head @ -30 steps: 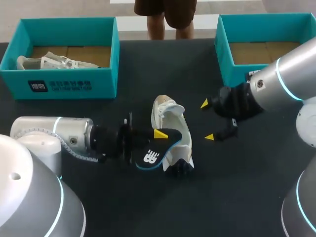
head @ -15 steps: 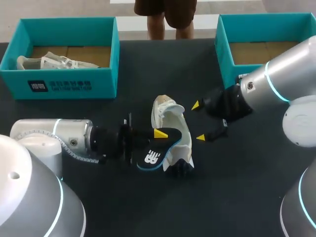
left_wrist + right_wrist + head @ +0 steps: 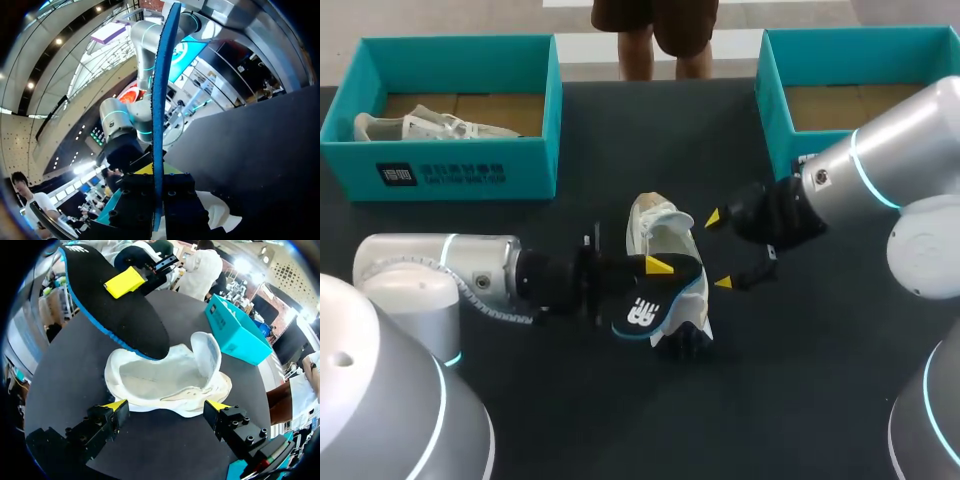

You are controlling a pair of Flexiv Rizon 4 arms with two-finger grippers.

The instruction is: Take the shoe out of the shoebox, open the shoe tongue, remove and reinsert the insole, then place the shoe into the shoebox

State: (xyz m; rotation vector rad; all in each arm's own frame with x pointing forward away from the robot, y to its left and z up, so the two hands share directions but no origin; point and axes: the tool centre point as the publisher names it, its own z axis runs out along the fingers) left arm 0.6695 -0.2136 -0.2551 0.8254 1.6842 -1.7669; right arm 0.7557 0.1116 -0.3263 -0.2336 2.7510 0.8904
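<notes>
Shoe (image 3: 658, 226) is parked on the dark table (image 3: 790, 400), roughly mid-table, outside both teal shoeboxes. It's white, and its opening is seen spread wide in the right wrist view (image 3: 170, 380).

The insole (image 3: 645, 312), black with a blue edge, is out of the shoe and clamped by the left gripper (image 3: 656, 270). One yellow tip is pressed flat on its top face, and it's seen edge-on between the two black fingers in the left wrist view (image 3: 159, 100). It's held up at a tilt, with one end over the shoe's opening (image 3: 115, 305). Whether that end actually touches the shoe can't be told.

The right gripper (image 3: 718, 250) is held just beside the shoe on its right side, with the fingers spread wide and nothing gripped. From its own camera the shoe is seen right ahead of the two tips (image 3: 167, 407), and no contact can be made out.

The left shoebox (image 3: 455, 165) has another pale shoe (image 3: 430, 125) lying in it. Only a brown cardboard floor is seen in the right shoebox (image 3: 770, 110).
</notes>
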